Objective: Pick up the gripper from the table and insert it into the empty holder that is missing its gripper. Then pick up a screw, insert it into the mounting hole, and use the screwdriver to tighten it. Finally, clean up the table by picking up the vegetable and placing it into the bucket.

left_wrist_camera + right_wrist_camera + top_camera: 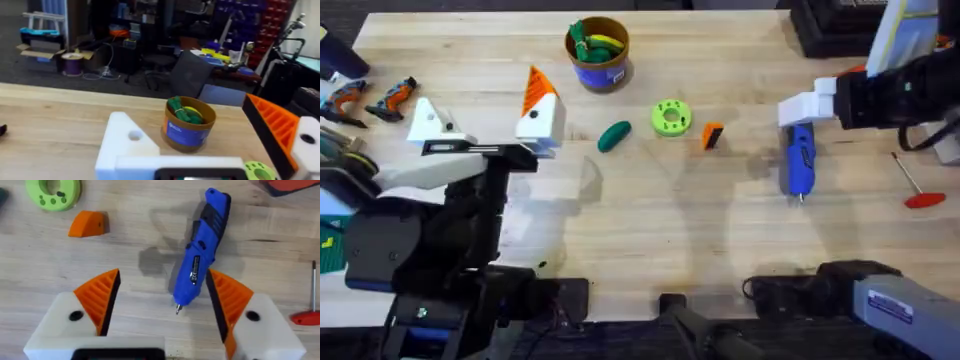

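Note:
The loose orange gripper (712,135) (88,223) lies on the table (650,230) right of centre. My left gripper (480,100) stands open. One finger is the bare white holder (430,120) (125,145); the other carries an orange tip (534,85) (272,125). The blue screwdriver (799,160) (200,265) lies flat with its bit toward the front edge. My right gripper (800,115) (162,277) hangs open just above it, and the tool lies close to one orange pad (225,292). The dark green vegetable (614,135) lies below the blue bucket (598,55) (189,127).
A lime-green disc (671,117) (52,191) with small holes sits between the vegetable and the orange piece. A thin rod with a red handle (918,188) lies at the far right. Small orange-black tools (370,97) rest at the far left. The bucket holds green and yellow items.

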Motion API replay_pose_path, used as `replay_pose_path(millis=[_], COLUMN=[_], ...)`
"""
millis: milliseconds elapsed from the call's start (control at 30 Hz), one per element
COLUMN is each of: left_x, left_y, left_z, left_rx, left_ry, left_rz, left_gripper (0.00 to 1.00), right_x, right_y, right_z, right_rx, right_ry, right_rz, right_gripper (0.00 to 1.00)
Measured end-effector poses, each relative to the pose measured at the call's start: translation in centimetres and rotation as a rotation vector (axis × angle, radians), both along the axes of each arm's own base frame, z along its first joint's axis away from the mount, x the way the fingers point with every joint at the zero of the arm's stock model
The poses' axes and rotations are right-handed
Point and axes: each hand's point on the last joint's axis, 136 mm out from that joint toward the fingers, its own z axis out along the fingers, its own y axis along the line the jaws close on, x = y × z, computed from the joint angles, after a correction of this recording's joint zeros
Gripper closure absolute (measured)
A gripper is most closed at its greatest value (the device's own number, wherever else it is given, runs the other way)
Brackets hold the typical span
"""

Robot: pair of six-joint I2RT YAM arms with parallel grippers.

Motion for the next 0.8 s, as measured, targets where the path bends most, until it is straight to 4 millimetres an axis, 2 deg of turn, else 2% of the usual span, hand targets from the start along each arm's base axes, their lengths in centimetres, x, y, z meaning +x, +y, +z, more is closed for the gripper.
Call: replay_pose_path(millis=[133,333,600,633,800], left_x=[0.1,-0.4,0.0,0.1,0.1], left_y=[1.3,1.4,1.1,1.1,-0.1], left_z=[-1.1,-2.2,-4.4,-5.4,-7.5], left_rx=[-0.023,-0.034,-0.028,-0.022,0.008], left_ry=[0.01,-0.034,0.034,0.075,0.158], left_rz=[0.057,0.061,0.031,0.022,-0.047], left_gripper=[0.015,0.015,0.015,0.015,0.015], right_x=[0.0,0.0,0.0,0.0,0.0], right_y=[0.0,0.0,0.0,0.0,0.0], right_z=[0.0,0.0,0.0,0.0,0.0], right_rx=[0.0,0.0,0.0,0.0,0.0], right_ry=[0.0,0.0,0.001,0.002,0.002], right_rz=[0.0,0.0,0.0,0.0,0.0], right_gripper=[0.012,0.012,0.012,0.012,0.012])
